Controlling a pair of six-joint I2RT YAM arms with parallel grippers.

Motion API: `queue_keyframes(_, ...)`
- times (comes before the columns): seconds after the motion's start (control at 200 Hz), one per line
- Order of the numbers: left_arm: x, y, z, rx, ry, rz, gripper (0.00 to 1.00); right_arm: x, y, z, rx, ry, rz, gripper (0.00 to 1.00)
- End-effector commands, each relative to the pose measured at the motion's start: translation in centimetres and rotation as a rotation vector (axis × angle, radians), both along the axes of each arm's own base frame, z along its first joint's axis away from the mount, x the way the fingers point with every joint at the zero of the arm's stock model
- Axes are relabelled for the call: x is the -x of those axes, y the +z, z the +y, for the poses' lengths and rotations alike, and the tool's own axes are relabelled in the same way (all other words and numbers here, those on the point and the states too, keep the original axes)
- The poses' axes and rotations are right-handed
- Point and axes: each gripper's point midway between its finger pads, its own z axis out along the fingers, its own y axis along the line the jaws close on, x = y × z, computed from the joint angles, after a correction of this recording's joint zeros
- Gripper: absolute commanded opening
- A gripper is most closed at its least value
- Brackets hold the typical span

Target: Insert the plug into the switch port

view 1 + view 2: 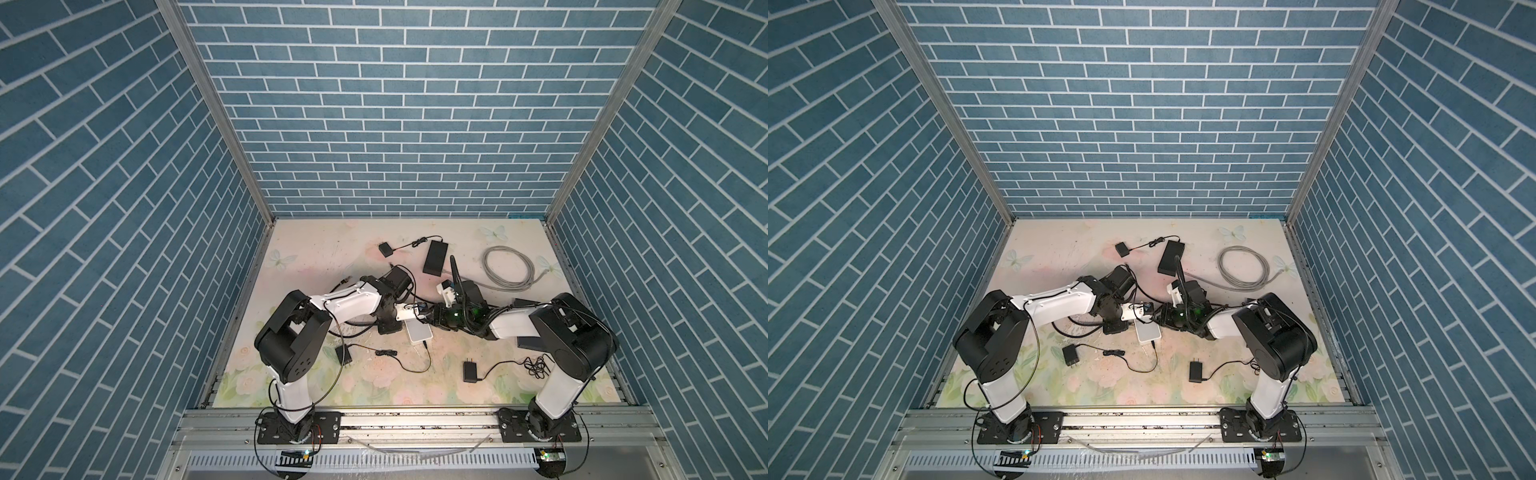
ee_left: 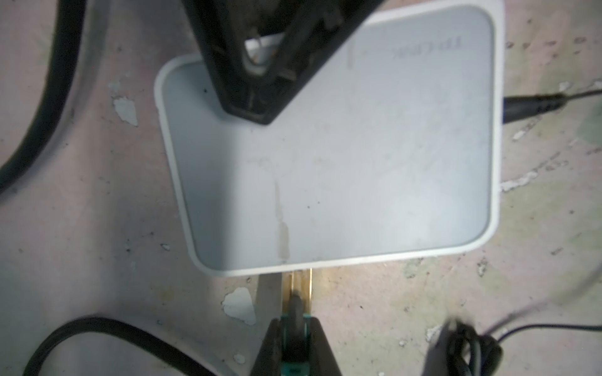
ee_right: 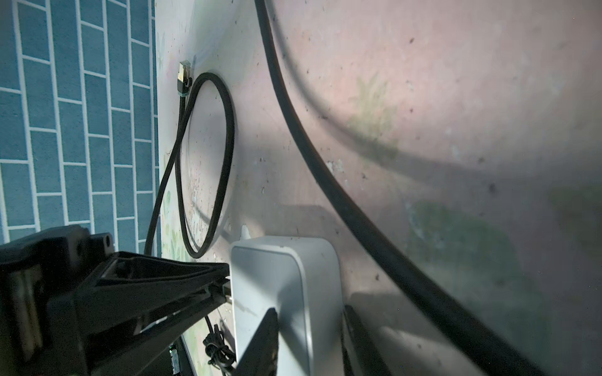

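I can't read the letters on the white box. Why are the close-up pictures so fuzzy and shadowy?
Left wrist view: the switch logo is blurred, and a bright patch lights the plug. Right wrist view: the near black cable is soft, shadows cross the mat. Both top views: the brick walls splay outward.

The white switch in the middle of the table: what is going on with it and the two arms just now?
The right gripper clamps one end of the switch, apparently to steady it. The left gripper is shut on a plug and holds its tip against the opposite edge of the switch. Most of the plug shows outside the casing, so it does not look seated yet.
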Motion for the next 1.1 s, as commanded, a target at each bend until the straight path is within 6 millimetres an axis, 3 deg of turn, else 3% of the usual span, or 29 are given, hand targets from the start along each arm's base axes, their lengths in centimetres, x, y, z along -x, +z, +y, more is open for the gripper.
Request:
queue_keyframes(0.0,-1.1,1.5,-3.9,0.147,-0.058,-0.067,0.04,1.2,2.2,3.0,-0.083,0.122,-0.051,0.33)
queue_keyframes(0.39,-2.1,3.3,-5.1,0.301,0.060,-0.133,0.04,2.1,1.4,3.3,-0.174,0.110,0.029,0.33)
queue_keyframes(0.755,-3.6,3.8,-4.0,0.293,0.156,-0.191,0.04,2.3,2.0,2.9,-0.172,0.091,0.033,0.36)
queue_keyframes(1.095,-3.1,4.6,-4.1,0.353,0.157,-0.210,0.04,2.5,1.1,2.7,-0.153,0.091,0.054,0.39)
